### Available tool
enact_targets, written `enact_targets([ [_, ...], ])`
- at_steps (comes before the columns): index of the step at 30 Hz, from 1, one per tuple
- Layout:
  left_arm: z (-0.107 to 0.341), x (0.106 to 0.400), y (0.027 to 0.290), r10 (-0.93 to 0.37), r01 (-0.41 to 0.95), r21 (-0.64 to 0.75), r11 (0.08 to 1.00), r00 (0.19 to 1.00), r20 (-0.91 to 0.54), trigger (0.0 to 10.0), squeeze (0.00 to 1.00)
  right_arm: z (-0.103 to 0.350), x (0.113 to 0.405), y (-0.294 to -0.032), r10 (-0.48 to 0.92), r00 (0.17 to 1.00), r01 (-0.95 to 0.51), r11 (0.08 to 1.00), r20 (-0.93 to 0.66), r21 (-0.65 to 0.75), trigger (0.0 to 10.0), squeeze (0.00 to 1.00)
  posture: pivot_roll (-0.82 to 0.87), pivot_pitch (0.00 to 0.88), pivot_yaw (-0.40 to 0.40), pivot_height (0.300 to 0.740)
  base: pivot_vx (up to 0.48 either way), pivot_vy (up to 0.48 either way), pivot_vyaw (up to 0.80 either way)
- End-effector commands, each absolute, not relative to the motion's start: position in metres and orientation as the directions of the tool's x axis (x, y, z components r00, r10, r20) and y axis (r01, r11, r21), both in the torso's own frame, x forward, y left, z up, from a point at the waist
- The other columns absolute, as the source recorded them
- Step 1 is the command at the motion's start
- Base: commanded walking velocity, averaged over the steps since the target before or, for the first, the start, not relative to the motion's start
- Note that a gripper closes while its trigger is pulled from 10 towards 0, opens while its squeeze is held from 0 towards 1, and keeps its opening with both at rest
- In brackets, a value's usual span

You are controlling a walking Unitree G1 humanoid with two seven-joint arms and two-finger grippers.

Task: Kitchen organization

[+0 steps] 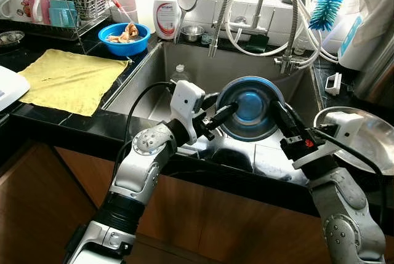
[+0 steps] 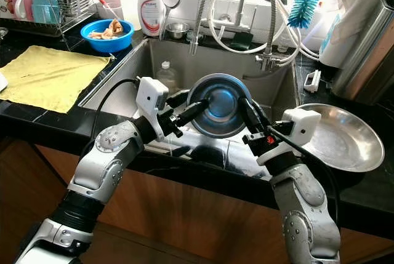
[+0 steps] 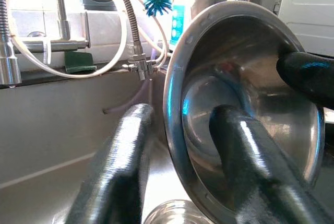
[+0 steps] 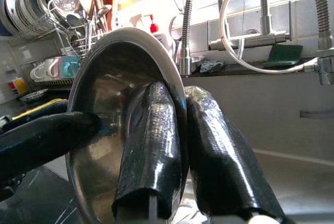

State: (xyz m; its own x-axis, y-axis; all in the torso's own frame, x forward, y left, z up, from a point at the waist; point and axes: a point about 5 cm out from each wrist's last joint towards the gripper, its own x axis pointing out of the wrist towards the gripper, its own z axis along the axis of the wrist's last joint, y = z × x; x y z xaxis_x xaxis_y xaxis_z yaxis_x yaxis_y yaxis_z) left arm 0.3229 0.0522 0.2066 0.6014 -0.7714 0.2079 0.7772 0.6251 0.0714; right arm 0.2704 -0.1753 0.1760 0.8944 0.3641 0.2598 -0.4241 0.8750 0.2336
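I have the sink (image 1: 148, 85) below a steel bowl (image 1: 249, 107) held on edge by the right arm. Only the right gripper (image 1: 284, 122) pinches its rim, with the left gripper open around it; a pull could twist it loose and drop it.

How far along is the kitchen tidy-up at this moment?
Done: one large steel plate lies on the counter right of the sink. In hand: a steel bowl is held on edge over the sink, the right gripper pinching its rim and the left gripper open around the opposite side. Left: the bowl has not been set down, and the blue bowl of scraps sits beside the sink.
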Motion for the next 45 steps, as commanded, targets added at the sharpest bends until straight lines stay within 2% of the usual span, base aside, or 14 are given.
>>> enact_targets([
  [1,0.206,0.324,0.051,-0.774,0.777,0.089,0.624,0.598,0.208,0.0,0.0,0.179,0.269,-0.175,0.37,0.89,-0.431,0.874,0.268,0.225,10.0,0.0,0.06,0.0,-0.043,0.74,0.0,0.0,0.0],
  [22,0.201,0.317,0.046,-0.818,0.822,0.076,0.564,0.544,0.186,0.0,0.0,0.181,0.272,-0.175,0.351,0.898,-0.407,0.892,0.263,0.199,10.0,0.0,0.07,0.0,-0.045,0.74,0.0,0.0,0.0],
  [23,0.202,0.317,0.046,-0.818,0.823,0.075,0.563,0.543,0.188,0.0,0.0,0.181,0.273,-0.176,0.345,0.902,-0.402,0.891,0.261,0.21,10.0,0.69,0.07,0.0,-0.045,0.74,0.0,0.0,0.0],
  [24,0.202,0.318,0.046,-0.818,0.823,0.075,0.563,0.543,0.188,0.0,0.0,0.18,0.273,-0.176,0.341,0.903,-0.399,0.891,0.261,0.217,10.0,0.69,0.07,0.0,-0.045,0.74,0.0,0.0,0.0],
  [25,0.202,0.318,0.046,-0.818,0.822,0.074,0.564,0.544,0.189,0.0,0.0,0.18,0.273,-0.176,0.342,0.902,-0.401,0.889,0.262,0.22,10.0,1.0,0.07,0.0,-0.047,0.74,0.0,0.0,0.0],
  [34,0.203,0.318,0.048,-0.808,0.817,0.054,0.573,0.553,0.202,0.0,0.0,0.181,0.275,-0.175,0.337,0.903,-0.398,0.89,0.266,0.224,10.0,1.0,0.07,0.0,-0.048,0.74,0.0,0.0,0.0],
  [39,0.206,0.324,0.052,-0.765,0.786,0.0,0.618,0.601,0.232,0.0,0.0,0.181,0.274,-0.176,0.336,0.905,-0.395,0.893,0.262,0.218,10.0,1.0,0.07,0.0,-0.048,0.74,0.0,0.0,0.0],
  [40,0.207,0.325,0.053,-0.752,0.774,-0.002,0.633,0.615,0.237,0.0,0.0,0.18,0.274,-0.176,0.339,0.905,-0.395,0.893,0.258,0.214,10.0,0.45,0.07,0.0,-0.047,0.74,0.0,0.0,0.0],
  [41,0.208,0.328,0.054,-0.734,0.759,-0.011,0.651,0.634,0.242,0.0,0.0,0.179,0.274,-0.175,0.343,0.905,-0.397,0.893,0.252,0.211,10.0,0.0,0.07,0.0,-0.047,0.74,0.0,0.0,0.0],
  [45,0.211,0.335,0.059,-0.678,0.712,-0.055,0.7,0.688,0.259,0.0,0.0,0.177,0.274,-0.173,0.354,0.904,-0.404,0.891,0.24,0.206,10.0,0.0,0.07,0.0,-0.047,0.74,0.0,0.0,0.0],
])
